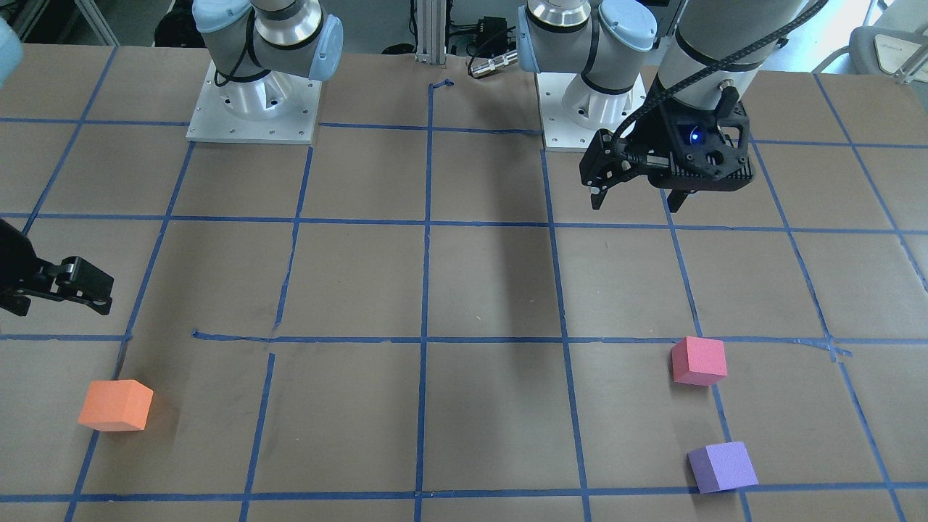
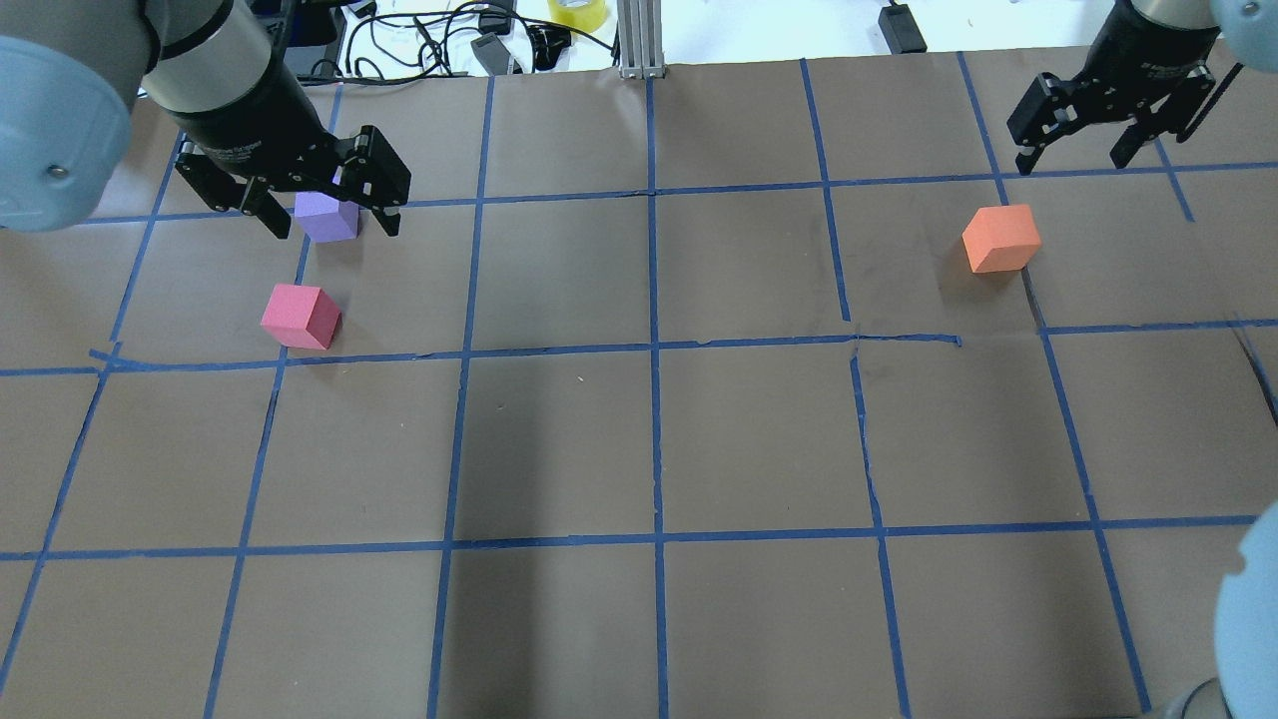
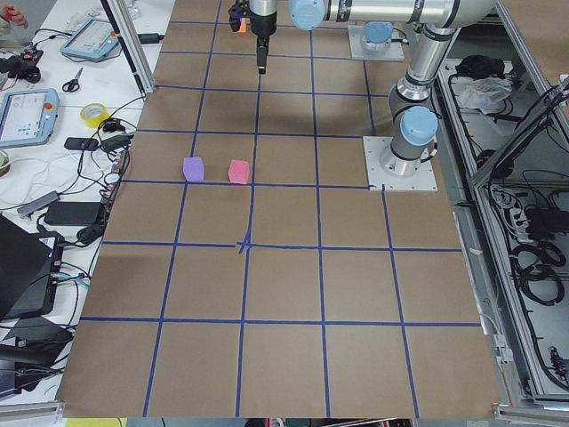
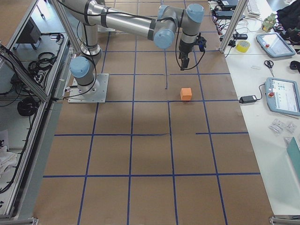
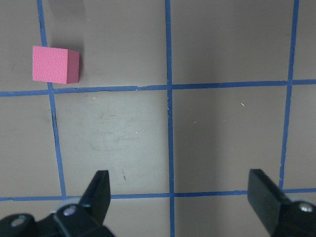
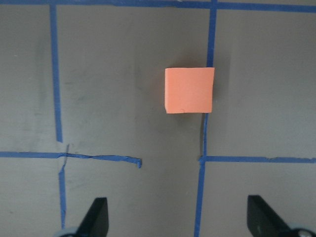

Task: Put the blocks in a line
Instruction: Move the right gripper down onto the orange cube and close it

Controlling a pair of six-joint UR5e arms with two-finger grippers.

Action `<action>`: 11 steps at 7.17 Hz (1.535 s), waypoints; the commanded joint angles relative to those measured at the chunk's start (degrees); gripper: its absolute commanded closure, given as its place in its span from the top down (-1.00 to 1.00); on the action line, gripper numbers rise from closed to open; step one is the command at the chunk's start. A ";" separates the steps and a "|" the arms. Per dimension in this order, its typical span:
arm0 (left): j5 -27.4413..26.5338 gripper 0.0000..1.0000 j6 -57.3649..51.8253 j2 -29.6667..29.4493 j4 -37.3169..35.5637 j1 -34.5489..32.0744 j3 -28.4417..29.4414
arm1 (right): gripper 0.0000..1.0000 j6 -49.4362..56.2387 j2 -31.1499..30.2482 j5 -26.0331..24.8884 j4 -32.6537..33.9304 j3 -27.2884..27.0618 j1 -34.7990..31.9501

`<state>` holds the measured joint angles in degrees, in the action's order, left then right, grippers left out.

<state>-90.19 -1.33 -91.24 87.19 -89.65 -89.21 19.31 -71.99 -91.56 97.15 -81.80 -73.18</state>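
Jaws of left gripper (image 1: 636,204) and right gripper (image 2: 1071,162) are held wide, empty; purple block (image 1: 721,467) is set near pinkish-red block (image 1: 698,360), orange block (image 1: 116,404) well apart.

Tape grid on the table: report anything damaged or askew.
The blue tape near the orange block is torn: one line wrinkles and stops short, leaving a gap. The tape is also crooked, with a loose end, at a crossing near the pinkish-red block.

In the overhead view the purple block (image 2: 326,220) is partly covered along its top by the left pincer (image 2: 335,229) in front of it, while the front-facing view's left edge cuts off much of the right pincer (image 1: 100,293).
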 commanded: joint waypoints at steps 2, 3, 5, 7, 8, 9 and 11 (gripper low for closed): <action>0.02 1.00 -0.16 -0.52 -0.09 0.00 0.00 | 0.90 3.12 6.93 0.49 2.69 -0.38 2.52; 0.02 1.00 -0.16 -0.60 0.00 0.00 -0.09 | 0.90 1.97 10.17 0.50 6.96 -0.46 2.43; 0.02 1.00 -0.16 -0.69 -0.18 -0.09 -0.44 | 0.90 1.79 15.37 0.68 13.30 -0.55 2.34; -0.07 1.00 -0.16 -0.69 -0.79 -0.09 -0.62 | 0.92 -2.95 16.88 1.20 16.40 -0.46 1.73; -0.07 1.00 -0.07 -0.61 -0.88 -0.09 -0.79 | 0.93 -3.05 16.88 1.21 16.58 -0.46 1.38; -0.07 1.00 -0.07 -0.60 -0.88 -0.09 -0.79 | 0.93 -3.66 17.58 1.99 17.37 -0.38 1.11; -0.07 1.00 -0.07 -0.60 -0.88 -0.09 -0.79 | 0.88 -4.28 18.11 2.09 17.99 -0.46 0.50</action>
<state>-90.26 -1.41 -91.85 86.32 -89.74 -89.95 15.38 -54.23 -89.60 114.73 -82.21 -72.43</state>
